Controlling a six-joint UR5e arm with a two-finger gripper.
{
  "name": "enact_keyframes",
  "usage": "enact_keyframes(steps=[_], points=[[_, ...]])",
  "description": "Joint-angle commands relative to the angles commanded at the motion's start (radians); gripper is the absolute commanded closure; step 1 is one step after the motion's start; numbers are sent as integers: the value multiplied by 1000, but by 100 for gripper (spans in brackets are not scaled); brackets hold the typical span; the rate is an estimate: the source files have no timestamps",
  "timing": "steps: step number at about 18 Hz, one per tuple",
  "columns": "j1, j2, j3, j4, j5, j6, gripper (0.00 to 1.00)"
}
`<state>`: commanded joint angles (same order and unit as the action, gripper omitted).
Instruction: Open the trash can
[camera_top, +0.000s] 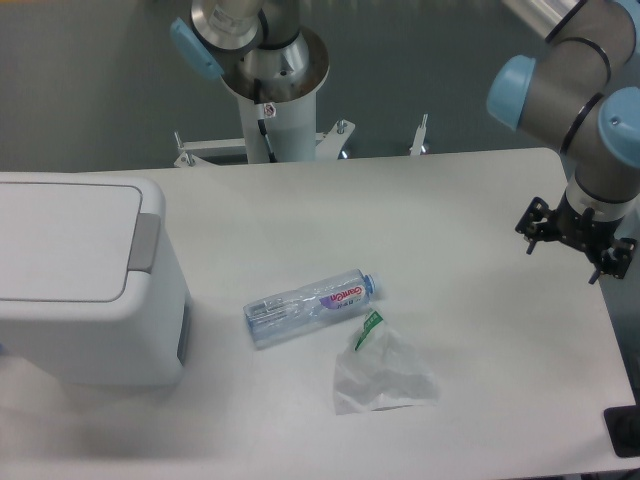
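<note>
Bare tabletop (450, 200) runs along the far side; bottle (310, 306) and plastic bag (385, 375) clutter the near-middle.

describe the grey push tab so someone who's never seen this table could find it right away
Start at the trash can, the big white box filling the table's left side. On the right edge of its flat lid sits the push tab, a narrow grey rectangle. It is the only grey patch on the white top, well left of the clear bottle and bag.

A clear plastic bottle (312, 303) with a blue cap lies on the white surface (450, 230), just beside a crumpled clear bag (385, 378) with a green tag.
</note>
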<state>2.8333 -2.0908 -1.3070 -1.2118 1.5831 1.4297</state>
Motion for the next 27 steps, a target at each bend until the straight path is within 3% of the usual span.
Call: enact_keyframes(steps=[10, 19, 25, 27], points=[[-2, 8, -8, -2, 6, -5, 0], [-48, 28, -14, -18, 97, -28, 0], [-87, 57, -17, -75, 72, -190, 0], [-89, 63, -18, -93, -15, -271, 0]])
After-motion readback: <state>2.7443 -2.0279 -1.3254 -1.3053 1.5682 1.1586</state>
